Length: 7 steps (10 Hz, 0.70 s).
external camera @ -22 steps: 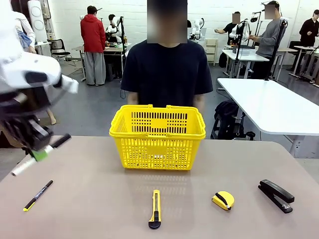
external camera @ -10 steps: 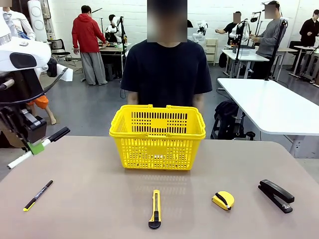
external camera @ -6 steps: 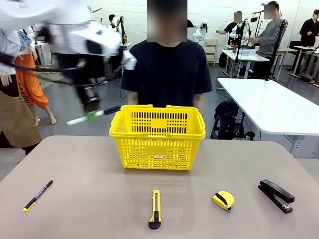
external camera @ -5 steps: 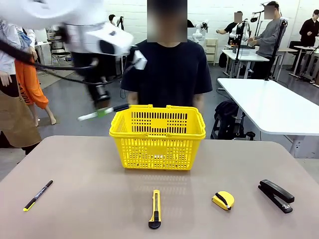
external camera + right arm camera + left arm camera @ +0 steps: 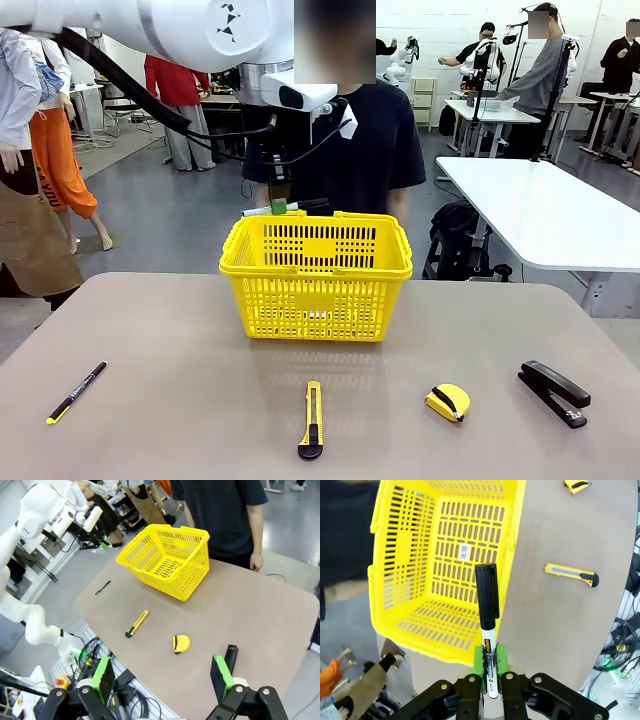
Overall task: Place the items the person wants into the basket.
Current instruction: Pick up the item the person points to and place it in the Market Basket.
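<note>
My left gripper (image 5: 283,205) is shut on the white marker (image 5: 262,210), holding it level well above the near side of the yellow basket (image 5: 315,290). In the left wrist view the green pads (image 5: 479,661) clamp the marker (image 5: 488,630), and its black cap lies over the basket's inside (image 5: 445,555). The utility knife (image 5: 312,420) and tape measure (image 5: 447,402) lie on the table in front of the basket. The person (image 5: 340,140) stands behind it. My right gripper (image 5: 161,677) hangs open high above the table.
A black stapler (image 5: 553,392) lies at the table's front right and a thin black pen (image 5: 76,392) at the front left. The left arm (image 5: 180,30) spans from the upper left to above the basket. Other people and tables stand farther back.
My left arm has swung up from the table's left side and across to the right, carrying the marker to well above the basket's near side. The things on the table have not moved.
</note>
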Motion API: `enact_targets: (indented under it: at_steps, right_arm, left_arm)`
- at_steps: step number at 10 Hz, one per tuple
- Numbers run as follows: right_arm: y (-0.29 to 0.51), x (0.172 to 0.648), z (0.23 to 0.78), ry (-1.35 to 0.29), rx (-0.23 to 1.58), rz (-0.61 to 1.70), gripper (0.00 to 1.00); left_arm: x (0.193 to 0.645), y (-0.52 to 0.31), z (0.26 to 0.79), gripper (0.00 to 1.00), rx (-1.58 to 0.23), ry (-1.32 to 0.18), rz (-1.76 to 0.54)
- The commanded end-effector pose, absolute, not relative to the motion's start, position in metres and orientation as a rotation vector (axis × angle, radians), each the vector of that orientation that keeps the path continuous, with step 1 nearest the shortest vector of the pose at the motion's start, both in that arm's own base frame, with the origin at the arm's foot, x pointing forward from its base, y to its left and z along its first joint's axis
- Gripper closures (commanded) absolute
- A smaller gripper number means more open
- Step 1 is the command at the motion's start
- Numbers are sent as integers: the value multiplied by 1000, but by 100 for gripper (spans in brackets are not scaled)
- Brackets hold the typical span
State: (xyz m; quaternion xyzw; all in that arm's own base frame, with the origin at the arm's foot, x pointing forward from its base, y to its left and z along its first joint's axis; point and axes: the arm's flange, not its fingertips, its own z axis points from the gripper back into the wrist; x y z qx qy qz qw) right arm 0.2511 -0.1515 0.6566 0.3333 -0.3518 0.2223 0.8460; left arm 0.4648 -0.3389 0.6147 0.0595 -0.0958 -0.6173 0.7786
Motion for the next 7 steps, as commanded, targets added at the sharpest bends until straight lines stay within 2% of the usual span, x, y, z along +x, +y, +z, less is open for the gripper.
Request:
enact_targets:
  at_steps: [1, 2, 3, 7]
  right_arm:
    - [-152, 252, 655, -743, 712, 473, 0]
    - [-152, 252, 655, -743, 712, 473, 0]
    - [-152, 252, 655, -743, 712, 473, 0]
    - [-152, 252, 655, -743, 712, 473, 0]
  left_arm:
    - [482, -337, 623, 89, 41, -128, -1368]
    - [467, -338, 626, 89, 85, -99, -1356]
    - [476, -340, 611, 89, 92, -181, -1352]
    - [476, -340, 611, 89, 92, -181, -1352]
